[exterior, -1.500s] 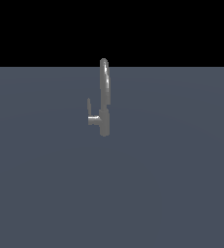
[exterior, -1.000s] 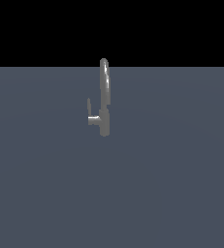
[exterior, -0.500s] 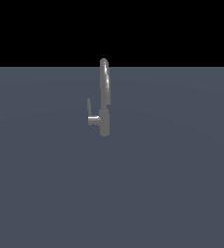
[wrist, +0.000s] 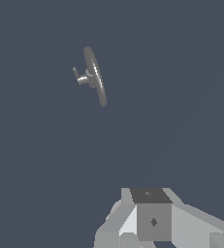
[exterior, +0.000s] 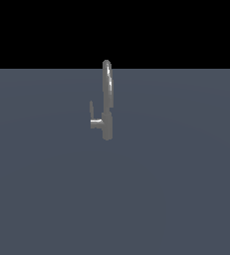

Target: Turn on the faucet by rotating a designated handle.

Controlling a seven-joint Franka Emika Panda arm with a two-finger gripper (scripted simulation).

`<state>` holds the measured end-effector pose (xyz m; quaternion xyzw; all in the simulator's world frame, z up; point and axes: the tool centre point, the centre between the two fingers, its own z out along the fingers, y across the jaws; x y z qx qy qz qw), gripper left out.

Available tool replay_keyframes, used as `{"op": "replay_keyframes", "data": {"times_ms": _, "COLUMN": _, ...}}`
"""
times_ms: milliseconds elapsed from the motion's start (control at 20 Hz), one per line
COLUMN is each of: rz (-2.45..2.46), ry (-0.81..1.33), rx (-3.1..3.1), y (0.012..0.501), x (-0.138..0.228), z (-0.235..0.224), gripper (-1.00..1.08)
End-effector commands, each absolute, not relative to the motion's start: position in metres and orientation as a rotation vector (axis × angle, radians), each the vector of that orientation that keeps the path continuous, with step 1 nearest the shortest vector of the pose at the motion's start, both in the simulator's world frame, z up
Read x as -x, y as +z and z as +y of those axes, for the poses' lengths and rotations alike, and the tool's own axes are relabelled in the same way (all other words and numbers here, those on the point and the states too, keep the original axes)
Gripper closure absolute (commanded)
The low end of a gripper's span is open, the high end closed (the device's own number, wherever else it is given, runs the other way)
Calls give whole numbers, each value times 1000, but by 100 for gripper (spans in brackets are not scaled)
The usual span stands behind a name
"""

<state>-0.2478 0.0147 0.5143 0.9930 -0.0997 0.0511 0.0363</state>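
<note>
A small grey faucet (exterior: 107, 99) stands upright on the flat dark grey floor (exterior: 176, 189), and its tall spout curves over at the top. The little handle (exterior: 94, 119) sticks out of its side toward the exterior view's left, with a thin lever pointing up at the end. In the wrist view the gripper (wrist: 152, 220) is well apart from the faucet (wrist: 95, 76) and touches nothing, but its fingertips are cut off, so I cannot tell how wide it is.

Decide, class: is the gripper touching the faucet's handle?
Apart. In the wrist view, open floor separates the gripper from the handle on the faucet. The exterior view shows the handle with nothing near it.
</note>
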Motion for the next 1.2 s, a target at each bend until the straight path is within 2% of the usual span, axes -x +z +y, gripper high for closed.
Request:
{"op": "replay_keyframes", "data": {"times_ms": 0, "rz": -385, "ry": 233, "rx": -3023, "y": 528, "x": 245, "z": 22, "gripper": 108}}
{"op": "replay_keyframes", "data": {"times_ms": 600, "rz": -786, "ry": 624, "rx": -2802, "y": 586, "x": 222, "z": 83, "gripper": 108}}
{"op": "replay_keyframes", "data": {"times_ms": 1150, "rz": -1052, "ry": 877, "rx": -2556, "y": 589, "x": 175, "z": 150, "gripper": 108}}
